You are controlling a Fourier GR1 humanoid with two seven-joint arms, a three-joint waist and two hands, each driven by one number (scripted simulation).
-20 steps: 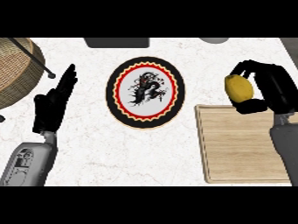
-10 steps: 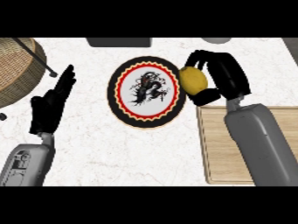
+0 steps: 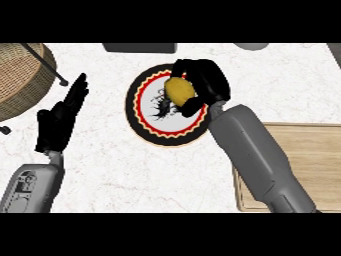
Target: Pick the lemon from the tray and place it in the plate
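Counter: one lemon (image 3: 179,91), one plate (image 3: 147,125).

A kitchen setting is indicated. A white marbled counter (image 3: 129,170) is seen from above. A wooden tray (image 3: 324,165), resembling a cutting board, lies at the near right, a decorated plate (image 3: 147,127) at the centre, and a woven basket (image 3: 10,80) at the far left. Two partly cropped items at the far edge cannot be identified.

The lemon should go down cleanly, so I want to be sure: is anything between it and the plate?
Nothing visible is. The right hand is curled round the lemon directly over the plate, whose patterned face shows bare. The left hand rests open beside the plate.
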